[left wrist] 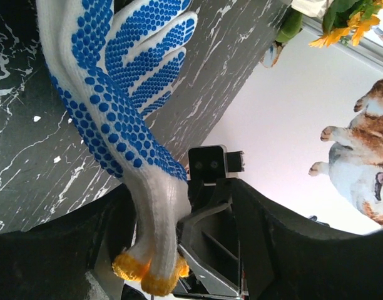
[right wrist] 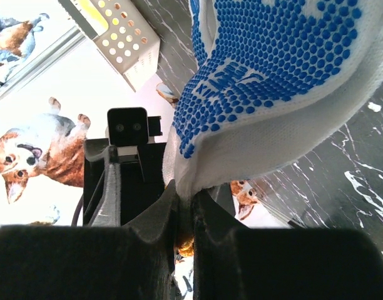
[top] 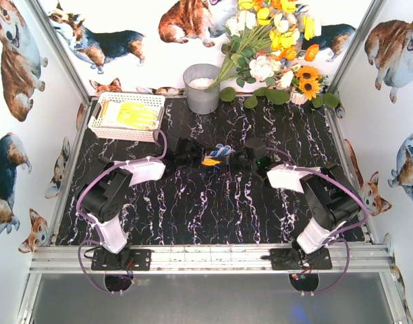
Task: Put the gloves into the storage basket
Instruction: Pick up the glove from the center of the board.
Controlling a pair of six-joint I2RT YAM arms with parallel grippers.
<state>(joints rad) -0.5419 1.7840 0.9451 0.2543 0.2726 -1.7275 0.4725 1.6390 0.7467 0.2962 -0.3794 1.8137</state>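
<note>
One blue-dotted glove [top: 215, 156] is held between the two arms over the middle of the table [top: 206, 216]. It is white knit with raised blue dots on the palm and an orange-yellow cuff. The right gripper [right wrist: 184, 206] has its fingers pressed together on a fold of the white knit. The left gripper [left wrist: 179, 212] stands spread around the cuff end, with the cuff against one finger and a gap to the other.

Plenty of bare, black, marble-veined top lies on the near side, up to the aluminium rail [top: 206, 256]. The storage basket [top: 98, 121], white plastic with perforated sides, sits in the far left corner close to the walls, with yellow gloves [top: 135, 115] flat inside. A grey metal bucket [top: 202, 91] stands at the back middle, with flowers [top: 274, 47] just to its right.
</note>
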